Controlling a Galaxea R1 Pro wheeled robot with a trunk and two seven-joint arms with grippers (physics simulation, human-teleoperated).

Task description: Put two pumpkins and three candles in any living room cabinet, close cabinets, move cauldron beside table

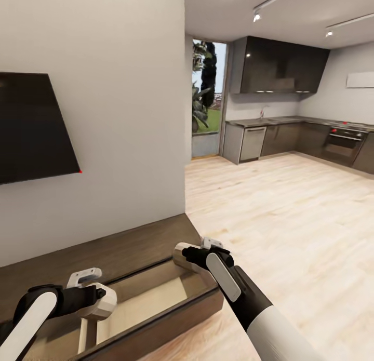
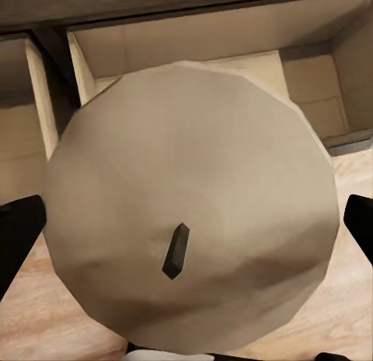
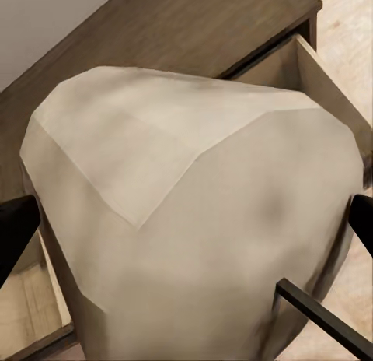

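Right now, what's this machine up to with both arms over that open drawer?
Each arm holds a short grey-beige candle. The left gripper carries one candle above the pulled-out drawer of the long dark-brown wooden cabinet. The right gripper grips another candle at the drawer's far corner. Neither candle lies inside the pale drawer yet.

No readable text, labels, brands, numbers or signs appear anywhere.
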